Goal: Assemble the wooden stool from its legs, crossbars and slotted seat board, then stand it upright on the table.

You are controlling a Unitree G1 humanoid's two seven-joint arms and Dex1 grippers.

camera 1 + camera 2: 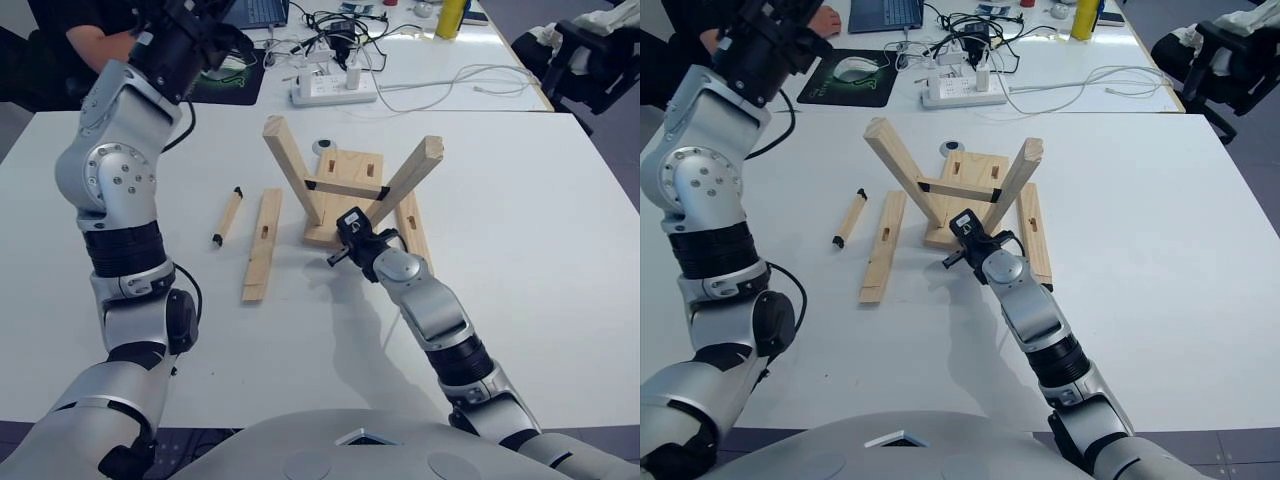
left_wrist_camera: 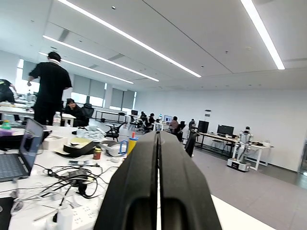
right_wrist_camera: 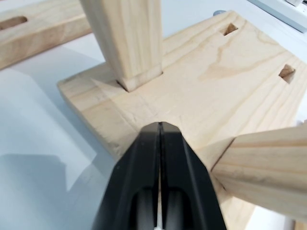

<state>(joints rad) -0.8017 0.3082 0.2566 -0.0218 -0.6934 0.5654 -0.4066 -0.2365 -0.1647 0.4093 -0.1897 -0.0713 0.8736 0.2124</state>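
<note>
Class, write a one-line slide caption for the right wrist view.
Right gripper, jaws shut, at the edge of the seat board, beside a leg seated in its slot.

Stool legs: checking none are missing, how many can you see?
4: two legs set in the seat board, a loose leg left of it, another leg right.

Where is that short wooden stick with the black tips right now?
In the left eye view, the short stick lies flat on the white table, on the robot's left, beside the loose slotted leg and apart from the half-built stool.
</note>
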